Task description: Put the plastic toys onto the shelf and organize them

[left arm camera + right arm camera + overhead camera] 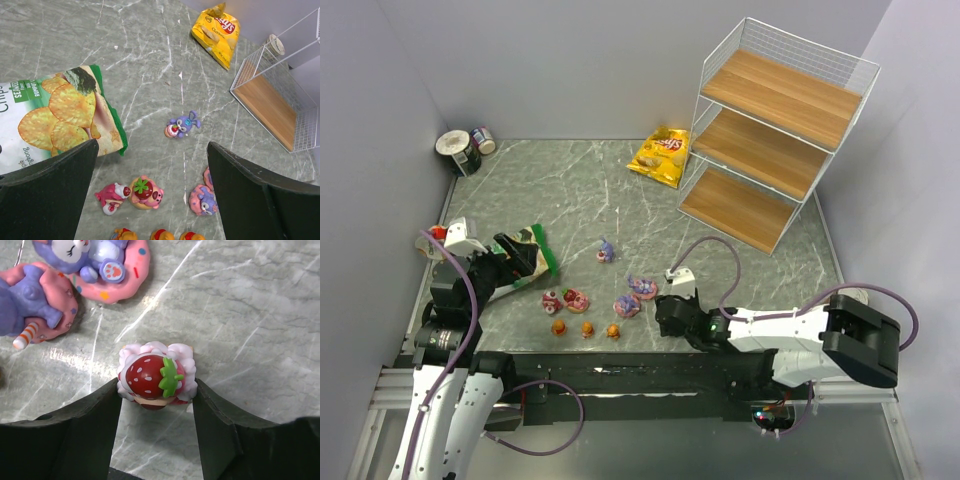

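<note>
Over table, right gripper half-open, clasping strawberry toy

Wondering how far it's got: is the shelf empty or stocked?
Empty: the shelf has three bare boards; the toys lie on the table.

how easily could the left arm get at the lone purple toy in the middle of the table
Probably easily: the left hand hangs open, aimed at the lone purple toy, with bare table between. The green chip bag lies off to one side.
</note>
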